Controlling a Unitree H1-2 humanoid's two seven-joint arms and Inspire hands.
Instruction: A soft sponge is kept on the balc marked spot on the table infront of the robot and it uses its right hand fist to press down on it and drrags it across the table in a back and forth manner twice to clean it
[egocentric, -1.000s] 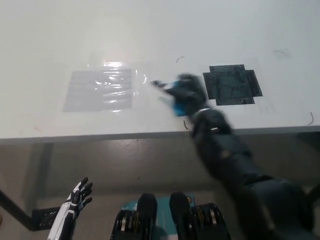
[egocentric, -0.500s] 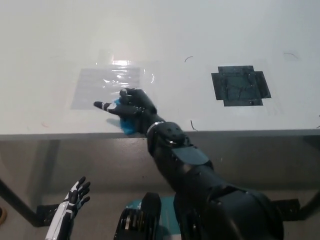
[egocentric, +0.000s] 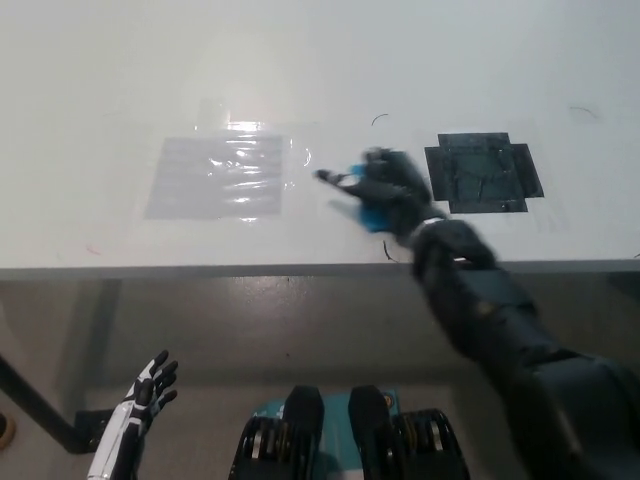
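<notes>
From the head camera I see my black right hand (egocentric: 385, 190) pressed down on the white table (egocentric: 320, 70), just left of the black marked spot (egocentric: 483, 172) and near the table's front edge. The hand is motion-blurred, so I cannot tell for certain how the fingers sit; most of them look curled over the blue sponge (egocentric: 373, 216), while one finger seems to stick out toward the picture's left. Only two small blue patches of the sponge show, peeking out on both sides of the outstretched finger; the rest of it is covered by the hand. The sponge lies off the black spot, between that spot and the shiny clear plastic sheet (egocentric: 220, 177) taped flat on the table farther left. The hand and the sheet are apart, with bare white table between them. A few thin dark curved marks show on the tabletop around the spot and near the edge by my wrist. My black forearm runs from the bottom right up over the table's front edge to the hand. My white left hand (egocentric: 148, 384) rests low at the lower left, below table level, fingers spread and holding nothing
</notes>
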